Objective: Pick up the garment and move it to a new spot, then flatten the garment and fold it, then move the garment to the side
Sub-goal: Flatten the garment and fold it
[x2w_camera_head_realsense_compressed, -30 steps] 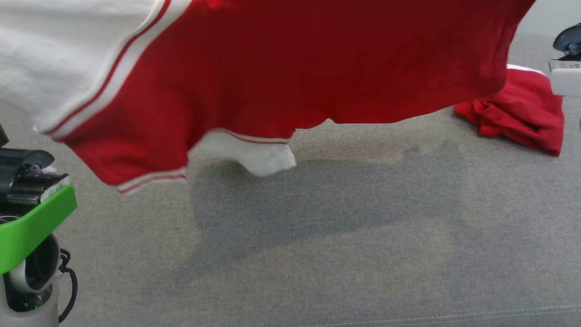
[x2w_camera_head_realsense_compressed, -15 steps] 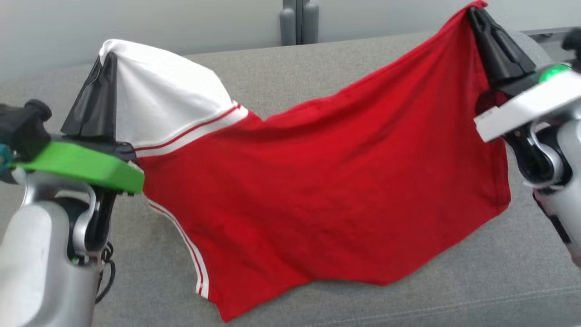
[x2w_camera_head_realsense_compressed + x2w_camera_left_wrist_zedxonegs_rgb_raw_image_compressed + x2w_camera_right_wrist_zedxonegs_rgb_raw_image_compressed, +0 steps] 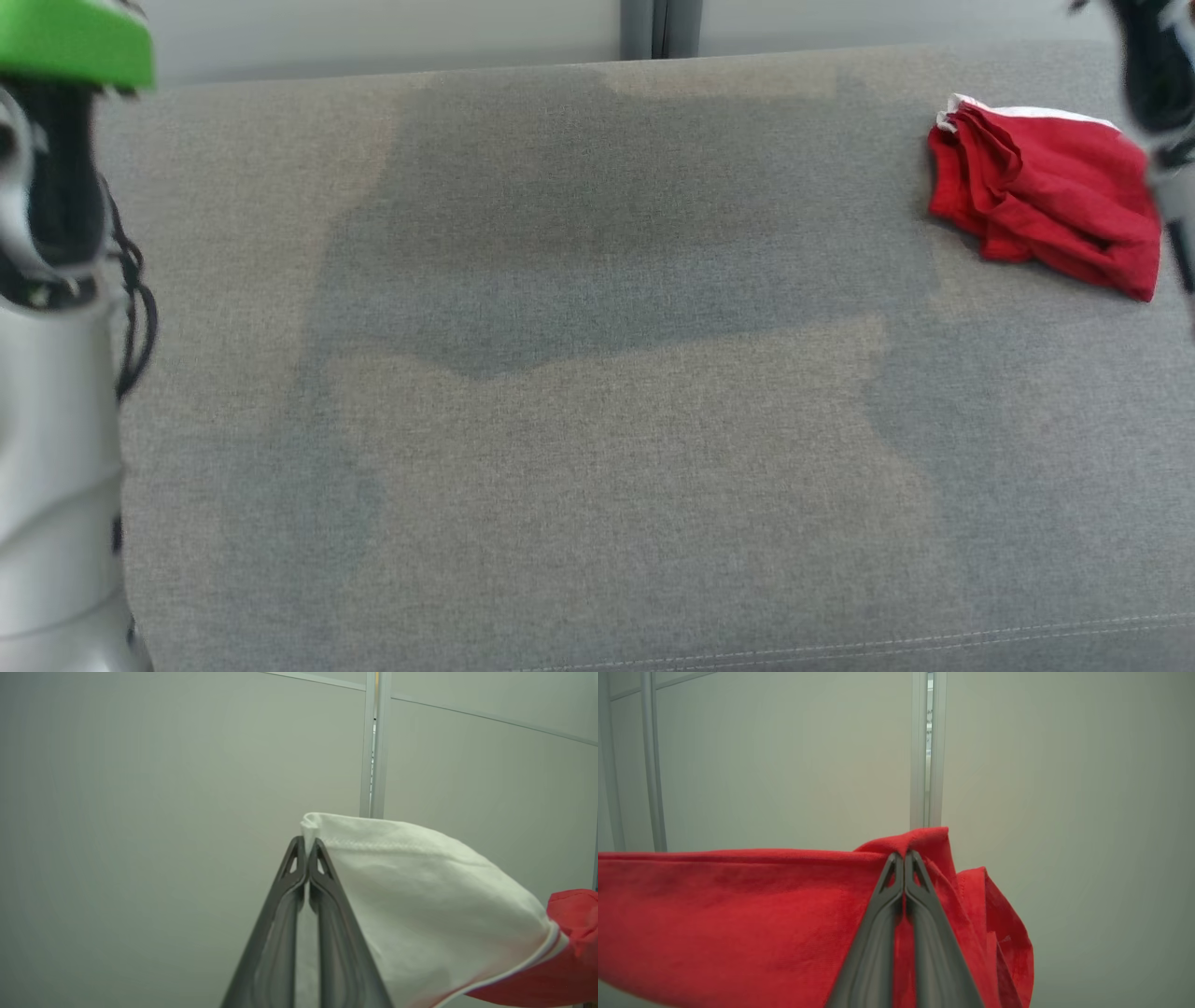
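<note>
The garment is red with a white sleeve trimmed in red and white stripes. In the left wrist view my left gripper (image 3: 306, 840) is shut on the hem of the white sleeve (image 3: 420, 896), held up in front of a pale wall. In the right wrist view my right gripper (image 3: 903, 855) is shut on a red edge of the garment (image 3: 738, 905), which stretches away to the left and hangs in folds to the right. In the head view my left forearm (image 3: 47, 467) stands at the left edge and part of my right arm (image 3: 1158, 84) at the top right.
A grey fabric surface (image 3: 597, 420) spreads below, with a broad shadow across its middle. A second red garment (image 3: 1046, 191), loosely folded, lies at its far right near my right arm. A pale panelled wall with a metal post (image 3: 658, 28) stands behind.
The head camera has shifted only slightly between frames. Half a second ago the garment hung spread between both grippers in the head view; now it is above that view. Both grips have held.
</note>
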Robot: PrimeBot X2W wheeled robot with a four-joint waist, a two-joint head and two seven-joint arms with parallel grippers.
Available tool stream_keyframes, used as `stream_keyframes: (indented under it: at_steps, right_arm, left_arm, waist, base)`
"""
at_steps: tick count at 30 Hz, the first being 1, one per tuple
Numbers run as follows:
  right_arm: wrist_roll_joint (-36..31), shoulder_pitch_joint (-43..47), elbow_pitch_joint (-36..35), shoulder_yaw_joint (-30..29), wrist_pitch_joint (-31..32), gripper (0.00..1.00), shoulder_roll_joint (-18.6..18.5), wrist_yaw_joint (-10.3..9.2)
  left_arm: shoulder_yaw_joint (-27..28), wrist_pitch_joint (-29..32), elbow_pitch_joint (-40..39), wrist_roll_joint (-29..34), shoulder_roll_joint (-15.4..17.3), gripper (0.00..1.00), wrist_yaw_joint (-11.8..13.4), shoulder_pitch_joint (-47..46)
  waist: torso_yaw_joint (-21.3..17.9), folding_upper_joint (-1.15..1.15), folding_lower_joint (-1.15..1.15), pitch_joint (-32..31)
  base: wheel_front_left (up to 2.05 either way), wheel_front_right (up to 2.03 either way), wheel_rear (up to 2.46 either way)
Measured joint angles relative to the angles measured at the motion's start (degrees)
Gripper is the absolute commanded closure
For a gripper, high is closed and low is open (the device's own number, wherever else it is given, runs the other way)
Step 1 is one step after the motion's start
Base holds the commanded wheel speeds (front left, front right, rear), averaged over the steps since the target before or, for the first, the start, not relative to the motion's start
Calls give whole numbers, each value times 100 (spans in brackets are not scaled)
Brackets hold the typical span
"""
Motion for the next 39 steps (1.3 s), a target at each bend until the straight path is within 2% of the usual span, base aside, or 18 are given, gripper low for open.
stream_keyframes:
  at_steps: [4, 9, 12, 16, 21, 29, 39]
  right_arm:
    - [238, 1042, 383, 435, 88, 100, 218, 274]
    - [458, 2399, 884, 731, 45, 100, 399, 434]
    - [578, 2821, 1116, 778, -155, 100, 552, 478]
    - [611, 2978, 1279, 659, -591, 100, 634, 515]
    - [606, 3038, 1211, 521, -767, 100, 698, 558]
    - [516, 3774, 1089, 380, -766, 100, 721, 579]
    - [215, 4724, 410, 78, -764, 100, 996, 570]
  left_arm:
    - [-299, -4, 162, -116, -49, 100, -197, 1144]
    - [-472, -154, 712, -322, -431, 100, -220, 2804]
    - [-361, -467, 973, -420, -556, 100, -209, 3390]
    - [-256, -917, 1138, -478, -602, 100, -221, 3527]
    - [-34, -1425, 1080, -556, -587, 100, -314, 3587]
    - [11, -1443, 1148, -565, -595, 100, -421, 4411]
    - [316, -1473, 1060, -801, -677, 100, -421, 5308]
  waist:
    - [27, 0, 0, 168]
    - [38, 0, 0, 418]
    - [35, 0, 0, 563]
    - [17, 0, 0, 673]
    - [-4, 0, 0, 559]
    - [-20, 0, -1, 200]
    - [-27, 0, 0, -359]
  base:
    - [0, 0, 0]
    - [0, 0, 0]
    - [0, 0, 0]
    - [0, 0, 0]
    - [0, 0, 0]
    - [0, 0, 0]
    - [0, 0, 0]
